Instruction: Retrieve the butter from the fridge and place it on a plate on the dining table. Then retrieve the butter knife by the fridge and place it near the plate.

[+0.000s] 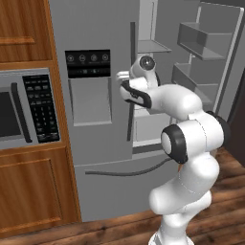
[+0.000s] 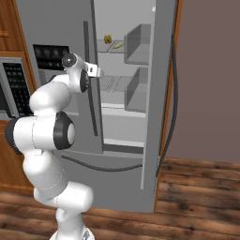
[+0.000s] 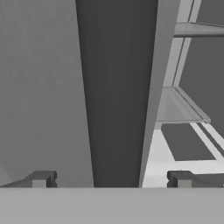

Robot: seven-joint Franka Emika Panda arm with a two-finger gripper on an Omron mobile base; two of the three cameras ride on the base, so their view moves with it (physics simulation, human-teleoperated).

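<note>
A: Where is the butter (image 2: 117,45)?

B: On an upper shelf inside the fridge (image 1: 95,158), well back from the open doorway; in the right base view it is a small olive-yellow stick lying at a slant, with a small yellowish lump (image 2: 108,38) just beside it, further back on the same shelf.

A: And the fridge itself?

B: Its right door (image 2: 161,93) is swung wide open, with grey bins on its inner face; the left door (image 1: 93,48) is closed, carrying the black-panelled dispenser (image 1: 88,63) and a long dark handle (image 1: 131,81) along its inner edge.

A: Where is the gripper (image 3: 111,179) against that?

B: At the edge of the closed left door, level with the dispenser and lower than the butter's shelf; the hand view looks straight along the dark handle, with the shelves of the fridge to one side; the jaws stand wide apart with the handle showing between them; they touch nothing I can see.

A: Anything beside the fridge?

B: A dark grey microwave (image 1: 28,110) set into wooden cabinets (image 1: 28,191) on the side of the closed door; wooden floor (image 2: 197,201) below.
</note>
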